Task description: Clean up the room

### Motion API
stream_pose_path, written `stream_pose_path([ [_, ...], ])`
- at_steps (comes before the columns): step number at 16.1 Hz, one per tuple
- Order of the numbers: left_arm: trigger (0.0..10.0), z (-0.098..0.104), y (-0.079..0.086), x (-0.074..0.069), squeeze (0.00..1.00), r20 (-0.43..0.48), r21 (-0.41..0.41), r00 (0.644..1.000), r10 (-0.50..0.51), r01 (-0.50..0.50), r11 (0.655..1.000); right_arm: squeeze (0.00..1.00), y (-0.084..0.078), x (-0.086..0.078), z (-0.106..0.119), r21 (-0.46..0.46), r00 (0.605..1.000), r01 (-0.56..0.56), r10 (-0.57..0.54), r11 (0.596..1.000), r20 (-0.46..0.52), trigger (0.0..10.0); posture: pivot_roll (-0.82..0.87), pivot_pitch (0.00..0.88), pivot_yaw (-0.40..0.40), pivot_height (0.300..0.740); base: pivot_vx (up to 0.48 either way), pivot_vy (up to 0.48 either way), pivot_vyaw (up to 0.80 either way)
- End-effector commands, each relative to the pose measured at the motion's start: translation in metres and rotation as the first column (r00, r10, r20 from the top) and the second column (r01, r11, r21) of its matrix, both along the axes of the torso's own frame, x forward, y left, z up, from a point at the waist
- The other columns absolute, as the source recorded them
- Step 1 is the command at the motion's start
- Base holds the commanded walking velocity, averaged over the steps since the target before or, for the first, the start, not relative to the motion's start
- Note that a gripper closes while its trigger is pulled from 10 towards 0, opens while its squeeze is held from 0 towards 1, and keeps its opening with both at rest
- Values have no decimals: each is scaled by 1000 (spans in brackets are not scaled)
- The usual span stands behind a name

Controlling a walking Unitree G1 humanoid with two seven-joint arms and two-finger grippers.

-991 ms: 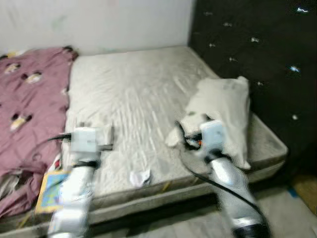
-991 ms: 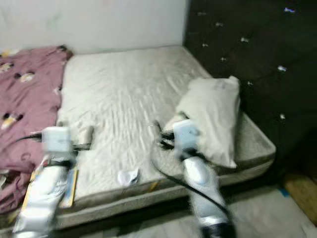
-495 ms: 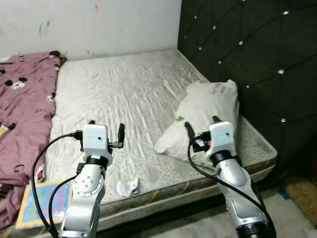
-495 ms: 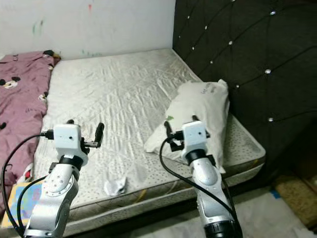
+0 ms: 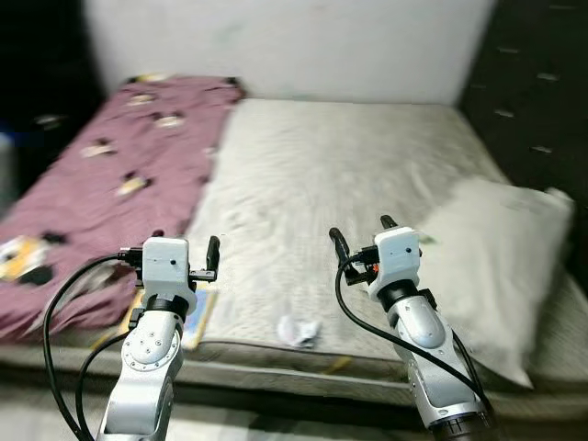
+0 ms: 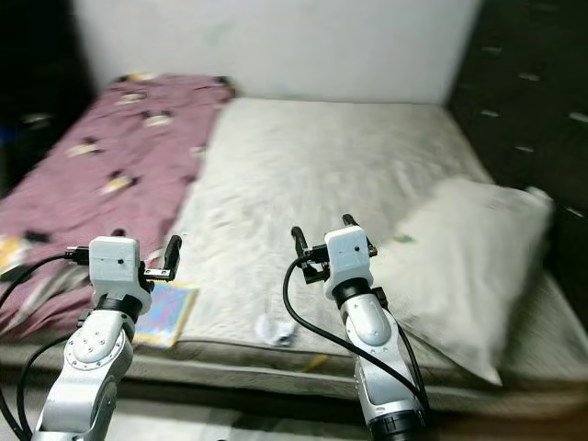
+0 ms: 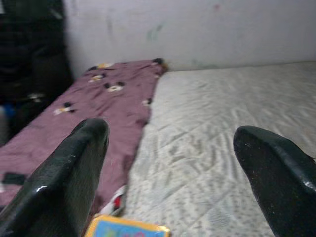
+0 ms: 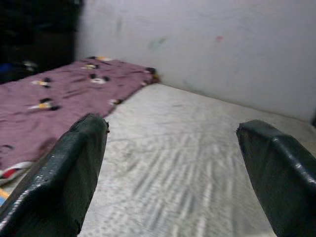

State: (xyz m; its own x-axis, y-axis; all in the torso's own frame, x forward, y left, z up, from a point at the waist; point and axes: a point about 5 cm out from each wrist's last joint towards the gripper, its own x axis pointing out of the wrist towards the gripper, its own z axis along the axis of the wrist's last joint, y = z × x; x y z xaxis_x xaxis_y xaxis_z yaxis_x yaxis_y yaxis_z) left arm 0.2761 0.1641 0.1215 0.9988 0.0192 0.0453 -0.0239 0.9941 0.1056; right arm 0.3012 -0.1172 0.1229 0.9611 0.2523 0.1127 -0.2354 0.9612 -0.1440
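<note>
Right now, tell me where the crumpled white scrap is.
In the left eye view, the crumpled white scrap lies on the mattress near its front edge, between the two arms, right of the colourful book.

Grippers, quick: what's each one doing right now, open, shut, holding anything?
Left gripper: open, holding nothing, raised over the mattress edge.
Right gripper: open, holding nothing.

The mattress (image 5: pixel 349 175) is quilted, matt cloth. The blanket (image 5: pixel 101 175) is soft printed fabric. The fingers (image 7: pixel 74 182) are glossy black plastic.
</note>
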Motion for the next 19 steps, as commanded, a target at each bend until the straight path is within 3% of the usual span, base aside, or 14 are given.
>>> stream_pose_path([
  [1,10000,3,-3,2,0,9,1,1000,-13,13,1000,0,0,2,5,1,1000,-2,2,1000,22,10000,13,45,-1,740,0,0,800],
  [15,10000,-1,-13,4,0,2,-73,999,-53,53,996,0,1,4,4,44,1000,9,-10,999,9,10000,-3,47,-1,740,0,0,52],
  [19,10000,-2,-13,4,0,-3,-84,998,-57,57,995,0,-2,4,3,35,1000,17,-17,999,2,10000,-3,49,-2,740,0,464,0],
])
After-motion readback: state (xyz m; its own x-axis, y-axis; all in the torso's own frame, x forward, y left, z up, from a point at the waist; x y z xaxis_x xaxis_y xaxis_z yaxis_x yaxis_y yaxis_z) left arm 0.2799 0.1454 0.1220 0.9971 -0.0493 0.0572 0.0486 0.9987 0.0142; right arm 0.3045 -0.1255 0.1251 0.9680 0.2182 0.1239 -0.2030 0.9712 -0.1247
